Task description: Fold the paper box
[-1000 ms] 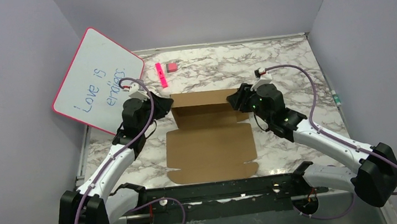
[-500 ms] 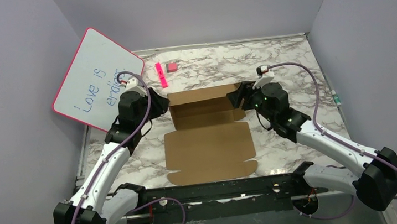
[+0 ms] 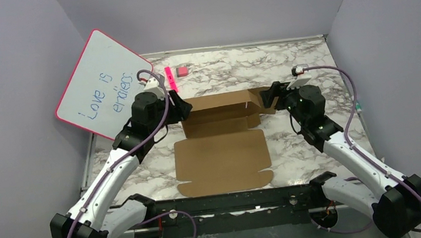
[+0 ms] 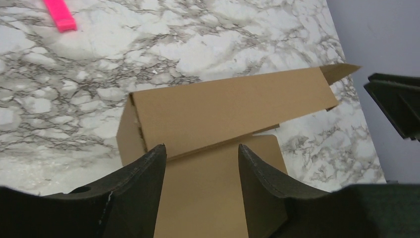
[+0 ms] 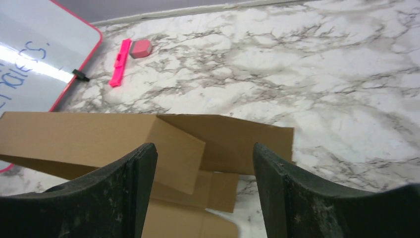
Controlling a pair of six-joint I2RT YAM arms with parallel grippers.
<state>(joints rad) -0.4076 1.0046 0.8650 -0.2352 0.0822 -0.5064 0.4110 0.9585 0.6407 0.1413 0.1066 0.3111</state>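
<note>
The brown paper box (image 3: pixel 223 153) lies in the middle of the marble table. Its near panel is flat and its far wall (image 3: pixel 219 107) stands up, with side flaps raised at both ends. My left gripper (image 3: pixel 180 107) is open and empty at the left end of the raised wall. My right gripper (image 3: pixel 269 96) is open and empty at the right end. In the left wrist view the box (image 4: pixel 233 106) lies just beyond the open fingers (image 4: pixel 143 173). In the right wrist view the box's folded flap (image 5: pixel 173 144) shows between the open fingers (image 5: pixel 277 168).
A pink-framed whiteboard (image 3: pixel 101 86) with blue writing leans at the back left. A pink marker (image 3: pixel 171 79) and a pink eraser (image 3: pixel 182 71) lie behind the box. Purple walls enclose the table on three sides.
My right gripper has moved outward from the box's end and slightly back. The far wall now stands more upright, with the right side flap raised.
</note>
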